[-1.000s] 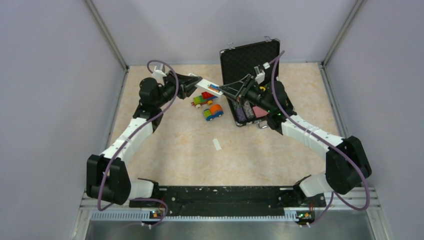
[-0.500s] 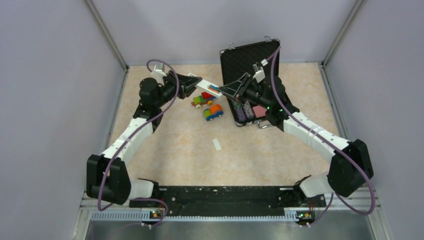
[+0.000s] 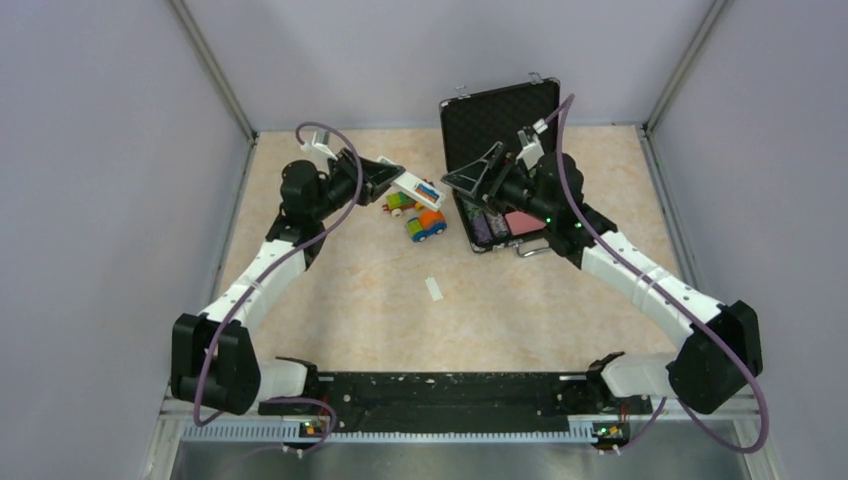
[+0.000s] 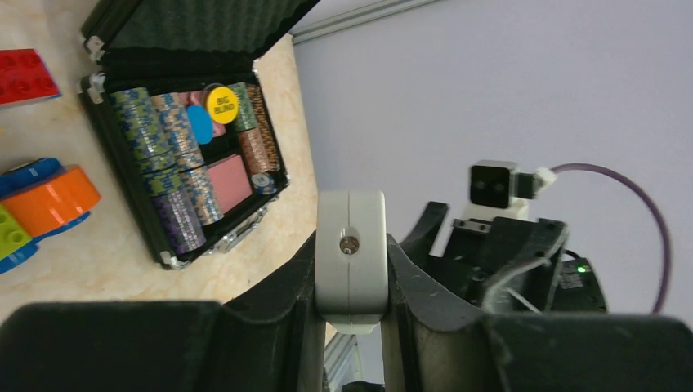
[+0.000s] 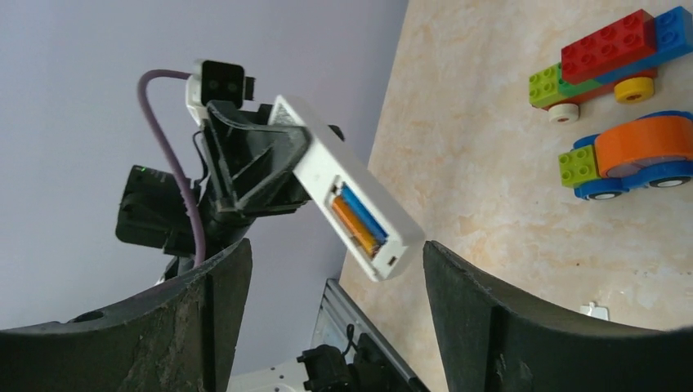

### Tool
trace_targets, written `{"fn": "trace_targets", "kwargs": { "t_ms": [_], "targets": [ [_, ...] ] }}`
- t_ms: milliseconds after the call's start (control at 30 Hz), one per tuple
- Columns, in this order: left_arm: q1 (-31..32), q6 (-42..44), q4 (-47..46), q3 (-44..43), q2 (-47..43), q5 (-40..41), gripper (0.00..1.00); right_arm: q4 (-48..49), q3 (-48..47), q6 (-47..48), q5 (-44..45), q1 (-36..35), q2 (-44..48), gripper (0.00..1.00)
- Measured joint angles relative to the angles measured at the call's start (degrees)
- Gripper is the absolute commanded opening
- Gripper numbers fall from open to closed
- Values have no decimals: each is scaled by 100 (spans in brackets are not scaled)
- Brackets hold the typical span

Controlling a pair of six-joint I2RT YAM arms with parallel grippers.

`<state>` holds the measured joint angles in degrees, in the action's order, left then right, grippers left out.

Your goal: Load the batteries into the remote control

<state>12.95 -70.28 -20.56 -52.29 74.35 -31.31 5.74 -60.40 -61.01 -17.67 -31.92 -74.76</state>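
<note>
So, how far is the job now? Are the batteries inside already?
Done: the blue and orange batteries lie in the open compartment of the remote control. In hand: the left end effector holds it; the right end effector is open, empty. Left: perhaps the white cover, lying on the table.

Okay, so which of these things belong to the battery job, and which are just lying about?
For the job: remote control, gripped by the left hand; blue battery and orange battery in its bay; loose white cover.
Lying about: brick toy car; orange toy car; open poker-chip case.
</note>
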Motion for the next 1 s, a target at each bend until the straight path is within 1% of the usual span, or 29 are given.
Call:
{"fn": "trace_targets", "kwargs": {
  "t_ms": [167,267,367,467,500,567,600,667,733,867,1000],
  "targets": [
    [-74,505,518,162,-164,173,0,-345,-2,463,2,63,328,67],
    [-216,898,1073,238,-389,435,0,-920,-52,1333,26,42,323,63],
    [-431,1213,1545,444,-730,684,0,-1532,-131,2345,306,-181,-22,57],
    [-627,1486,1910,778,-1095,846,0,-2022,-114,3220,693,-835,-616,46],
    [-673,1561,2050,901,-1200,896,0,-2149,-83,3493,850,-1154,-835,43],
    [-713,1694,2321,1150,-1401,992,0,-2260,55,3950,1067,-1773,-1176,39],
    [-726,1738,2435,1235,-1486,1025,0,-2293,125,4109,1117,-1963,-1274,38],
    [-743,1821,2736,1458,-1729,1185,0,-2291,317,4496,1172,-2382,-1438,37],
    [-776,1886,3108,1626,-2024,1419,0,-2288,455,4883,1191,-2597,-1556,40],
    [-962,1926,3698,1685,-2361,1849,0,-2122,457,5449,1421,-2603,-1766,52],
    [-1134,1928,3696,1867,-2402,1847,0,-2120,221,5737,1895,-2592,-2090,58]
  ]
}}
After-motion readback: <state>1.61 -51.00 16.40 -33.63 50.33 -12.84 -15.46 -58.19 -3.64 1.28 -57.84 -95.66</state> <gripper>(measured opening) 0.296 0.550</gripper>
